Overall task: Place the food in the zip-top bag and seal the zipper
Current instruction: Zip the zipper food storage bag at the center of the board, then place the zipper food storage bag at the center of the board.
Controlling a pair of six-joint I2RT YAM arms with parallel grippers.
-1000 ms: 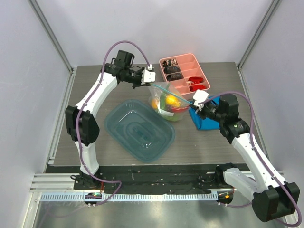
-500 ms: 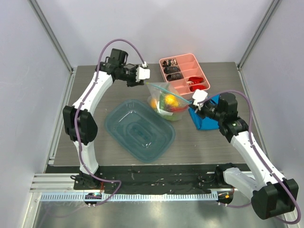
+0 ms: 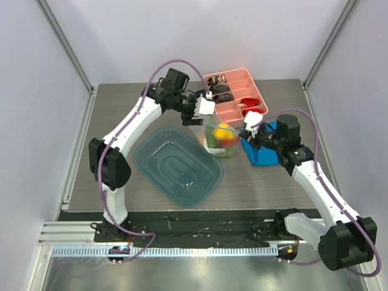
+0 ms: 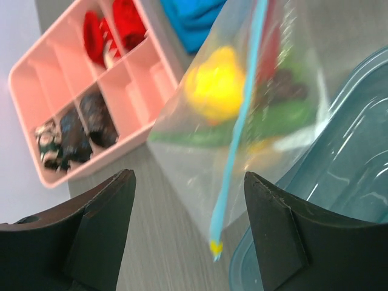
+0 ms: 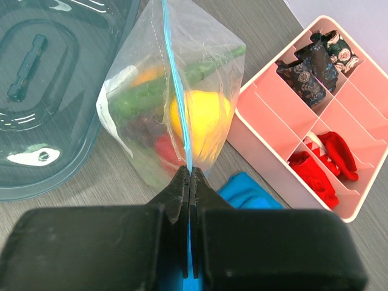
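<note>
Right gripper (image 5: pixel 189 173) clamped on zipper (image 5: pixel 176 103) end, zip-top bag (image 5: pixel 139 73) stretching ahead of it, food (image 5: pixel 203 118) inside. Left gripper (image 4: pixel 189 182) jaws apart, far zipper end between them (not touching). Film likely limp, slippery, light; pinch stiffer blue strip, not film.

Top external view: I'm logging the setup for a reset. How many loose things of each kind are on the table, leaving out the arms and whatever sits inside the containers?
zip-top bag: 1
teal tray: 1
pink divided box: 1
blue cloth: 1
Total: 4
</note>
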